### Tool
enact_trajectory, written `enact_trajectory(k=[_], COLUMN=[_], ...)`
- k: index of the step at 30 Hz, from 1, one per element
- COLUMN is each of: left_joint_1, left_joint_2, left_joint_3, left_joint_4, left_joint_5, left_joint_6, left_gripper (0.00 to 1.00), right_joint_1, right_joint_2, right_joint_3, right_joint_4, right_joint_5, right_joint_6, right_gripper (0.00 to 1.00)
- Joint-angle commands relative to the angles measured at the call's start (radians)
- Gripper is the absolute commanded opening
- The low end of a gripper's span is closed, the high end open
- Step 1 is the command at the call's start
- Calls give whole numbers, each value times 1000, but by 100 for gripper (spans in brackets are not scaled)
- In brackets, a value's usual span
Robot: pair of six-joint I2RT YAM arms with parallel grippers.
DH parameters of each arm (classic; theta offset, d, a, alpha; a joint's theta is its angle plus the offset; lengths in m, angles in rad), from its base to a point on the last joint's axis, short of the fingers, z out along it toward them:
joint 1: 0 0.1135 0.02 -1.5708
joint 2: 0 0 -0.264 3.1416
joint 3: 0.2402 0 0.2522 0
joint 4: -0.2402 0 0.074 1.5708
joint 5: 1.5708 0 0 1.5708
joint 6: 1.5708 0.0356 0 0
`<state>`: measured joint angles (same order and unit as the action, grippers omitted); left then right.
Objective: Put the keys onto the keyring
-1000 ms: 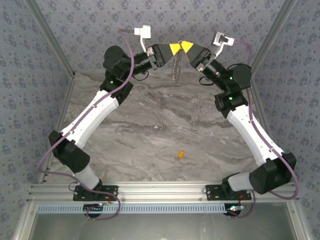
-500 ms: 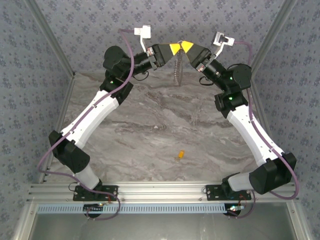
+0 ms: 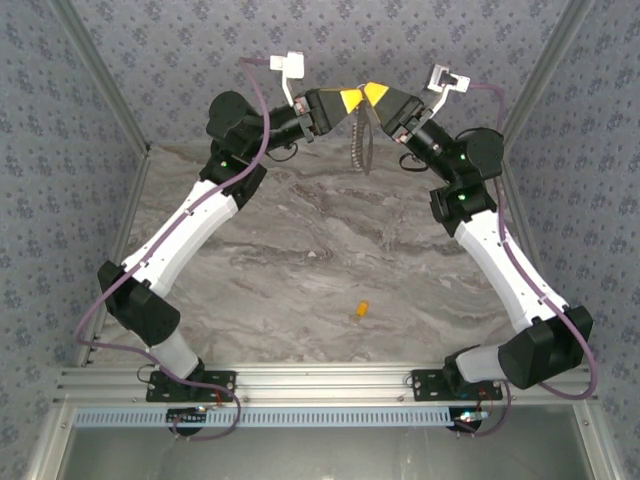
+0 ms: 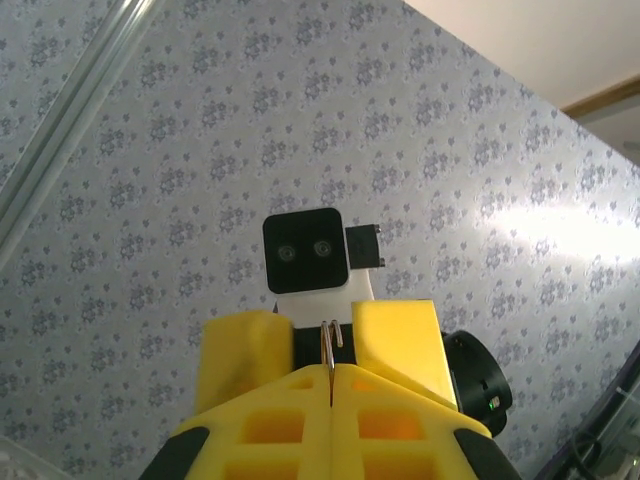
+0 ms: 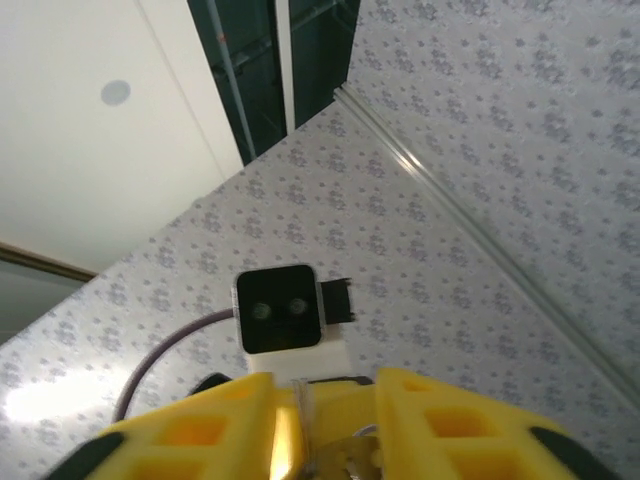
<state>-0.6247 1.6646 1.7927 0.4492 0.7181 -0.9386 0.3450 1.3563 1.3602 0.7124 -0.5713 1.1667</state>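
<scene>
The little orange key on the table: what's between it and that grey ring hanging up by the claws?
In the top view, just bare marble table lies between the key and the keyring.

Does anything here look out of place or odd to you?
Yes: the tiny yellow-orange key lies alone toward the near edge of the table, while the keyring dangles in midair at the far end, pinched by the left pincer. That is odd, since they belong together.

Overhead looks down; wrist cameras [image 4: 306, 250] face each other closely
</scene>
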Motion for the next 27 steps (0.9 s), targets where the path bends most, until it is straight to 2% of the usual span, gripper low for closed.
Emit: enact_trajectory(k=[1,4,9,13,20,27], left_joint_1=[3,3,3,5,8,17], left_joint_2=[-29,-44,-65,-68,-52,-65], left_joint_3=[70,122,195,229,269,209], left_joint_4=[-80,-264,-521,-642,-734,-698], left_joint_5=[63,94,75,52,17,-93], left_joint_6=[153,330,611,745,817,782], left_gripper=[0,0,0,0,0,0], right_joint_1=[-62,-124,-183,-189,-189,-173], right_joint_2=[-68,-128,-197,-224,-232,-243], right_joint_3=[-44,-94,-157,-214,-245,-314], right_joint_4=[-11,-55,-136,-176,-249,-512], right_joint_5=[21,26,17,16,11,16], right_joint_6=[4,1,-6,-11,-34,-132], right_gripper=[45,50,52,53,53,53])
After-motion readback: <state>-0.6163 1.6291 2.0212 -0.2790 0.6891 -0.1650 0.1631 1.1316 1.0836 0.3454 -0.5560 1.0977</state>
